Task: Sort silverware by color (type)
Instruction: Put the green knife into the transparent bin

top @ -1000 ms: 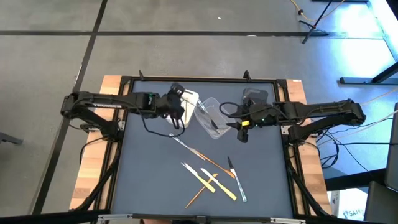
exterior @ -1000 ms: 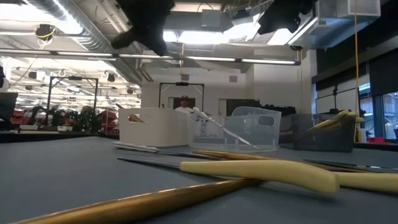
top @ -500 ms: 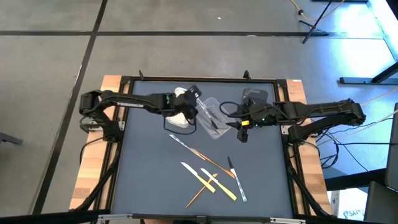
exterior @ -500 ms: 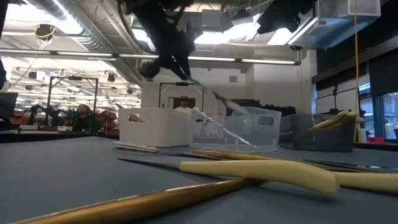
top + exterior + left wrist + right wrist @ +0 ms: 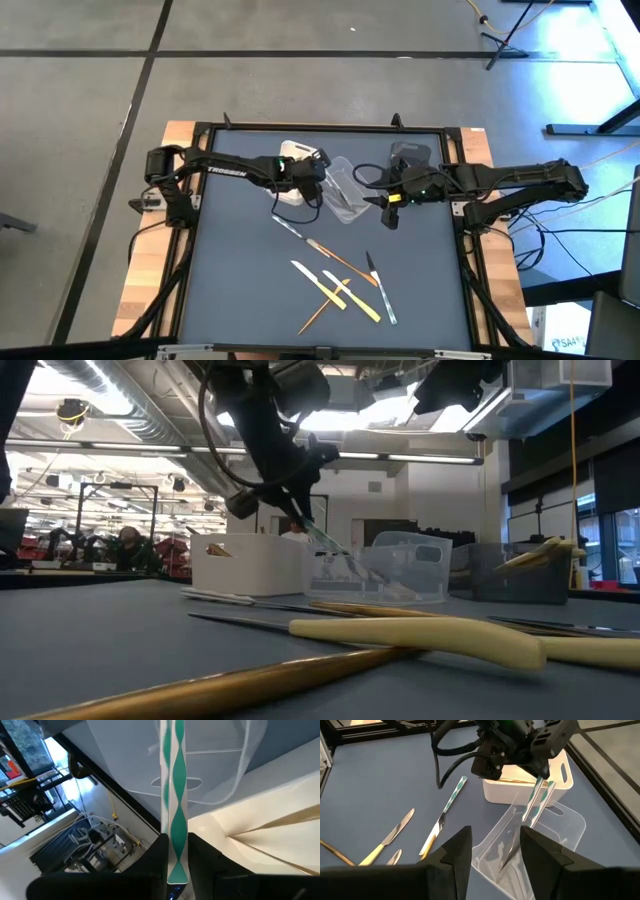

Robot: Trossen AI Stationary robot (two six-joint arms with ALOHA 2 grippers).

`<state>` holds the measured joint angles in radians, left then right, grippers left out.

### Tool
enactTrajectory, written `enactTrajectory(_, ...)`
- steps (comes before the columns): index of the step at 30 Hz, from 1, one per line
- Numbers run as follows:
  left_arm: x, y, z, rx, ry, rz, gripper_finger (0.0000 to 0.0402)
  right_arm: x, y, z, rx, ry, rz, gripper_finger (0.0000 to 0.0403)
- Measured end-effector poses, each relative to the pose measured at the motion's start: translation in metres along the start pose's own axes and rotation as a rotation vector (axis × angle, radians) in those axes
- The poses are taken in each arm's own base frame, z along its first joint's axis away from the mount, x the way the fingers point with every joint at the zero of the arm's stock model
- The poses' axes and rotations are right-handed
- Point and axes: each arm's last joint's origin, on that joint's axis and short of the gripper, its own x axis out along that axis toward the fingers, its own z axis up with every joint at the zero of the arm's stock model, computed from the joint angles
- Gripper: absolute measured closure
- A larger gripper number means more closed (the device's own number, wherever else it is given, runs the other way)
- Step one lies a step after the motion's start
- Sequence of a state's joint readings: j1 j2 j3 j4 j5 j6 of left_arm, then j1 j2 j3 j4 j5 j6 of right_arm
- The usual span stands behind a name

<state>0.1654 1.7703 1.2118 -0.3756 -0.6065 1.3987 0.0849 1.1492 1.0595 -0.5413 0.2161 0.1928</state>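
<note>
My left gripper (image 5: 540, 776) is at the right side of the white tub (image 5: 290, 152), shut on a green-and-white striped piece of silverware (image 5: 536, 800). The piece slants down toward the clear tub (image 5: 555, 835). Whether it is one piece or two side by side, I cannot tell. A little to the right of the clear tub, my right gripper (image 5: 495, 865) stands open with nothing between its fingers. More silverware lies flat on the mat: another striped piece (image 5: 290, 228), and yellow and tan pieces (image 5: 335, 285). My left gripper pinches the striped piece at its upper end (image 5: 176, 865) between its two fingers. The fingers slant down from the table's left, and the piece runs on along them. It is lifted clear of the table, tilted, with its lower end (image 5: 345, 560) at the clear tub's opening.
A dark grey tub (image 5: 410, 155) stands at the back right, beside the clear tub. A silver knife (image 5: 395, 832) and other pieces lie toward the mat's near middle. People stand in the room beyond the table.
My left gripper has come down and moved toward the table's right, from over the white tub toward the clear tub, rolling as it went. The striped piece it carries now tips down at the clear tub.
</note>
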Motion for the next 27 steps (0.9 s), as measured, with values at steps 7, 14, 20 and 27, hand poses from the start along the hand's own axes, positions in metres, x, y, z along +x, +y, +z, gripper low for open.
enactTrajectory(7, 0.0020, -0.0002, 0.0021, -0.003, -0.025, -0.001, 0.0340, 0.0000, 0.0000, 0.0000, 0.000, 0.000, 0.000, 0.0249)
enactTrajectory(14, 0.0020, 0.0008, 0.0030, -0.010, -0.052, 0.005, 0.0335, 0.0000, 0.0000, -0.0001, 0.000, 0.001, 0.000, 0.0249)
enactTrajectory(20, 0.0020, 0.0018, 0.0031, -0.017, -0.050, 0.014, 0.0334, 0.0000, 0.0000, -0.0001, 0.000, 0.001, 0.000, 0.0249)
enactTrajectory(27, 0.0020, 0.0018, 0.0030, -0.018, -0.048, 0.014, 0.0333, 0.0000, 0.0000, -0.0002, 0.000, 0.002, 0.000, 0.0249)
